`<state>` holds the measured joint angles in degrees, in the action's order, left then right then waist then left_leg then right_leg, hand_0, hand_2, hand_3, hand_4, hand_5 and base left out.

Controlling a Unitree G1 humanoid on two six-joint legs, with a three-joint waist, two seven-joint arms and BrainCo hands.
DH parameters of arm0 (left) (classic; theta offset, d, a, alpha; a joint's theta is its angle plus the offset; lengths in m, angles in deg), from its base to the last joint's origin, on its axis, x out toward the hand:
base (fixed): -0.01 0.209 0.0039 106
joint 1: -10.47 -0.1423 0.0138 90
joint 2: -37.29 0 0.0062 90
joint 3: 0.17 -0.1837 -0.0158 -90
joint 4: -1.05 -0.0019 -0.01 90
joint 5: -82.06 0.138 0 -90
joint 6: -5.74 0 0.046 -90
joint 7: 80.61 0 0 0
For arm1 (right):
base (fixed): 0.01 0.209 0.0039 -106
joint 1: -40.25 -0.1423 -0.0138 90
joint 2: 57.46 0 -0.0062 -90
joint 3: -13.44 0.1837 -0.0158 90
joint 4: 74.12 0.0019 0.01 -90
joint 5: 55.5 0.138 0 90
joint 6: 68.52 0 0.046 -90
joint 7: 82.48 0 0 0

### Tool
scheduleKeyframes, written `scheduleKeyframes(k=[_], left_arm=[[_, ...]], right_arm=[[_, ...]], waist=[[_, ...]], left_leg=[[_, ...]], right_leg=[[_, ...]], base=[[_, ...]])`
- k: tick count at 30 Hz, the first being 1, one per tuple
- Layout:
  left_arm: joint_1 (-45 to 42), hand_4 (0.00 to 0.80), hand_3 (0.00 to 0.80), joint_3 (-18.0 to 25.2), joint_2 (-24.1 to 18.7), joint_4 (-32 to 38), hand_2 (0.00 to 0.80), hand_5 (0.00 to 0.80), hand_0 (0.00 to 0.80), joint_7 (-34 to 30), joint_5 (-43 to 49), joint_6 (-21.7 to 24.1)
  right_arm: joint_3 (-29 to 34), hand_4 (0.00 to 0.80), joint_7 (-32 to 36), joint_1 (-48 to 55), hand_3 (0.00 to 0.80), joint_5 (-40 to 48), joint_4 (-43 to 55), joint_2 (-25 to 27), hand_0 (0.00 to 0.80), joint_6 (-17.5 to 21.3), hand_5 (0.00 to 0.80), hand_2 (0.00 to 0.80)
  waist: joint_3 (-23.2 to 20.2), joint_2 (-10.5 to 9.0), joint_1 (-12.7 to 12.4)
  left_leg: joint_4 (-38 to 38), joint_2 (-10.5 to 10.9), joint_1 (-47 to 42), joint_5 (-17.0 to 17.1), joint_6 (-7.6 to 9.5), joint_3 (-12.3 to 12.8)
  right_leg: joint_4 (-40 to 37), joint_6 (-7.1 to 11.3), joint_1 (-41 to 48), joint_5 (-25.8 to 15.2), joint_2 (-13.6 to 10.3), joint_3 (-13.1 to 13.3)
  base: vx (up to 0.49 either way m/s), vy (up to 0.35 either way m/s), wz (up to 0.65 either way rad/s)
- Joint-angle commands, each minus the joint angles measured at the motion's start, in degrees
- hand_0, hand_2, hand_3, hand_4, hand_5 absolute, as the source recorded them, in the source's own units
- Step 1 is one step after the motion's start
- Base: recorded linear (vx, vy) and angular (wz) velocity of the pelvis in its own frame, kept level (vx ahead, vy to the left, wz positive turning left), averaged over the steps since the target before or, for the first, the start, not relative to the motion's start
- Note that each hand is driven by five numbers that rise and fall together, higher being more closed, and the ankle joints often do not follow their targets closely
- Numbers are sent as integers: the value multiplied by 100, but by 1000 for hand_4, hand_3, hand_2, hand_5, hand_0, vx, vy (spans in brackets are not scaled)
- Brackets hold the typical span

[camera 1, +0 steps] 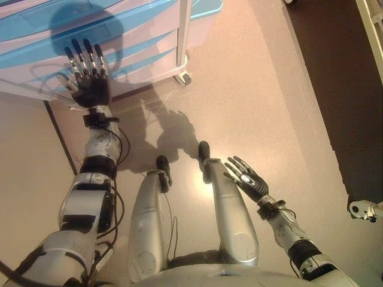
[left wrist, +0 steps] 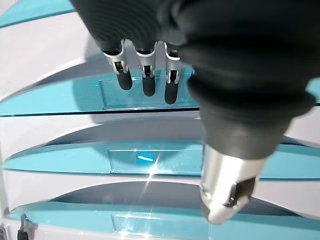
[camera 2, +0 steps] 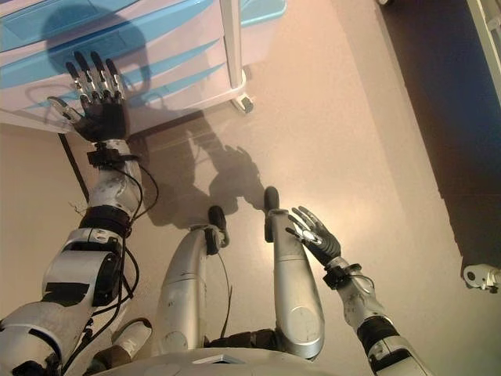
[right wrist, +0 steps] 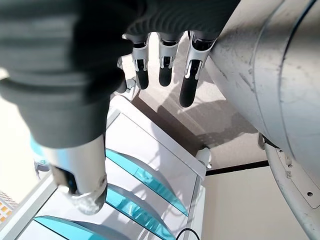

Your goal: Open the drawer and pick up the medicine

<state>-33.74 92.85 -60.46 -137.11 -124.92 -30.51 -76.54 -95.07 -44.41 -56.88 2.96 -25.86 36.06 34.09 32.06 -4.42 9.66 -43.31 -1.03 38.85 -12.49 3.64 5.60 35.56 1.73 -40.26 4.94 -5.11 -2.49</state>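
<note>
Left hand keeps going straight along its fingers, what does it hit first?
Probably a blue drawer front of the white drawer cart: the left hand points its straight fingers at it. Remaining gap is hard to judge.

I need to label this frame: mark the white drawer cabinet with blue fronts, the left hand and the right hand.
White drawer cabinet with blue fronts (camera 1: 143, 36), left eye view, on a drawer front.
Left hand (camera 1: 91, 89), left eye view, on its dark back.
Right hand (camera 1: 250, 179), left eye view, on its palm.
</note>
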Motion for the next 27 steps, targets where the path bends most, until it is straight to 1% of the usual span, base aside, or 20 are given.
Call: scheduleKeyframes(k=[1, 7, 16, 27], left_arm=[[235, 0, 0, -171, -275, -60, 0, 0, 0, -21, -43, 76], [112, 0, 0, -286, -185, -224, 0, 0, 0, 54, -43, -74], [111, 0, 0, -382, -113, -577, 0, 0, 0, 169, 231, -194], [78, 0, 0, -284, -162, -761, 0, 0, 0, 17, 46, -323]], right_arm=[[-576, 0, 120, 639, 0, -76, 52, -33, 0, -186, 0, 0], [-639, 0, 45, 582, 0, -45, 100, -72, 0, -234, 0, 0], [-667, 0, 111, 521, 0, -63, 76, -88, 0, -304, 0, 0], [-717, 0, 153, 517, 0, -29, 41, -119, 0, -270, 0, 0]], waist=[[-227, 43, -151], [-227, 29, -158], [-227, -3, -126], [-227, -30, -131]], left_leg=[[1125, 149, -298, -44, 108, 369], [1163, 154, -271, -40, 119, 376], [1223, 139, -285, -28, 135, 393], [1237, 96, -300, -31, 134, 392]], right_leg=[[418, 8, 78, 510, 194, -87], [400, 48, 36, 469, 225, -84], [405, 102, 2, 409, 283, -75], [466, 145, -22, 381, 312, -79]], base=[[0, 0, 0], [-9, -2, 2], [0, 0, 0], [0, 0, 0]])
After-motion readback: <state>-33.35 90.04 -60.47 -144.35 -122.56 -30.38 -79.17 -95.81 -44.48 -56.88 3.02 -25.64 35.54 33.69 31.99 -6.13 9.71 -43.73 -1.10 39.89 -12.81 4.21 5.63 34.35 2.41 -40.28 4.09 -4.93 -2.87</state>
